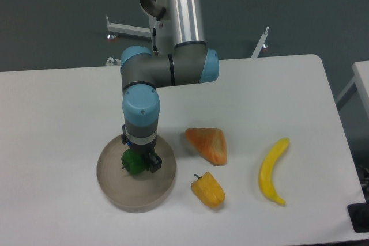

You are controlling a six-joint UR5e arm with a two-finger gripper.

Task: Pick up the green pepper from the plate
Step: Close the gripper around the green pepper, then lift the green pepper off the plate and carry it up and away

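The green pepper is a small glossy dark-green lump near the middle of the round grey-beige plate at the front left of the table. My gripper comes straight down from above onto the plate, with its fingers at the sides of the pepper. The wrist hides much of the fingers and the pepper's top, so I cannot tell whether the jaws are closed on it. The pepper appears to rest on or just over the plate.
A yellow-orange pepper lies just right of the plate. An orange wedge-shaped piece lies behind it. A yellow banana lies further right. The table's right edge is beyond the banana.
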